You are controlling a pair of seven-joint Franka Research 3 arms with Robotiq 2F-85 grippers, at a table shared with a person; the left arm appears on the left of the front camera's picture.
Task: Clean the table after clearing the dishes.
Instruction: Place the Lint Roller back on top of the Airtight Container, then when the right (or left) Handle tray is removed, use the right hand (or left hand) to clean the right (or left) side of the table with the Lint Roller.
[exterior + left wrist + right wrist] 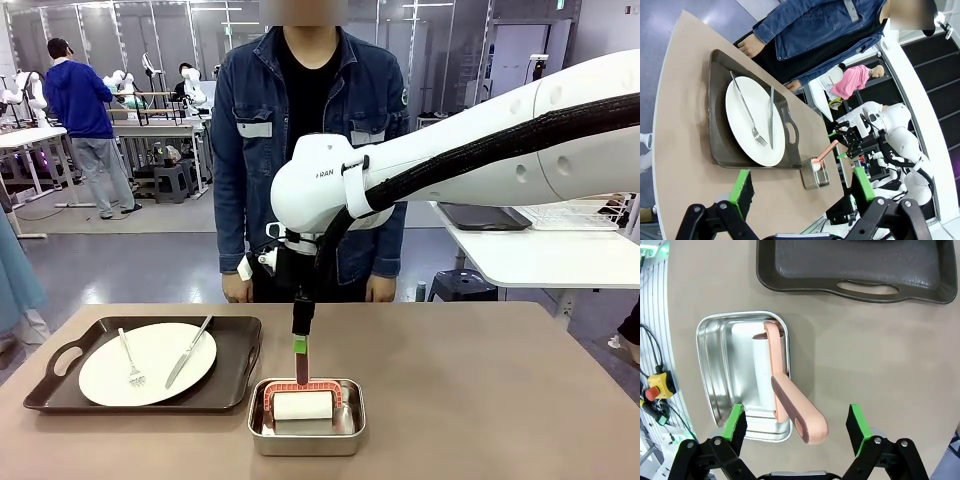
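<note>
The tan table (480, 380) carries a dark handled tray (235, 385) at the left. On the tray lies a white plate (150, 362) with a fork (130, 362) and a knife (190, 350). In the middle stands a small steel pan (306, 440) holding a white roller (303, 405) whose pink handle (800, 415) sticks up. My right gripper (796, 422) hangs open just above the pan, the handle between its green pads (735, 420) without touching them. My left gripper (802, 187) is open and holds nothing, a little above the table, pointing nearly level across the tray (720, 130) and plate (752, 120).
A person in a denim jacket (300, 130) stands at the table's far edge, hands (236, 288) down beside it. A white-topped table (540, 250) stands behind at the right. The tan top right of the pan is bare.
</note>
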